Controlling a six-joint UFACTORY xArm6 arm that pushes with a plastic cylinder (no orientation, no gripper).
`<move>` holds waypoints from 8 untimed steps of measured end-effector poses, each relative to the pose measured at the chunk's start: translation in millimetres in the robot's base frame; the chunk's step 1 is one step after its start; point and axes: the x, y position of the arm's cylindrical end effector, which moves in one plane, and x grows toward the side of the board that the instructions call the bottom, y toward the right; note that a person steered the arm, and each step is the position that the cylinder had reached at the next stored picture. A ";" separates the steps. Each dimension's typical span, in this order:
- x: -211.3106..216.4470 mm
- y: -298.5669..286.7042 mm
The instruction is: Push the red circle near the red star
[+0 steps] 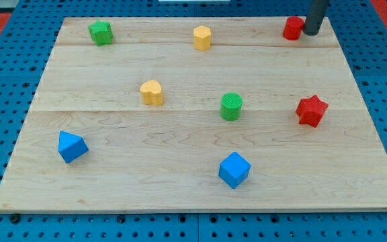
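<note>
The red circle [292, 28] stands near the board's top right corner. The red star [312, 110] lies lower down, at the view's right, well apart from the circle. My tip [312, 31] is at the circle's right side, touching or almost touching it. The rod rises out of the view's top edge.
A green star [101, 32] is at top left and a yellow hexagon [202, 37] at top middle. A yellow heart [152, 92] and a green circle [232, 106] sit mid-board. A blue triangle [71, 146] and a blue cube [234, 169] lie near the bottom. The wooden board [180, 195] rests on a blue pegboard.
</note>
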 end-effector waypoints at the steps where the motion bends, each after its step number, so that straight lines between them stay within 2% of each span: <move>1: -28.2 -9.9; 2: -57.5 -17.1; 3: -55.8 -68.7; 4: -29.5 -102.7; 5: 36.4 -80.5; 6: 83.1 -71.5; 8: 37.0 -73.3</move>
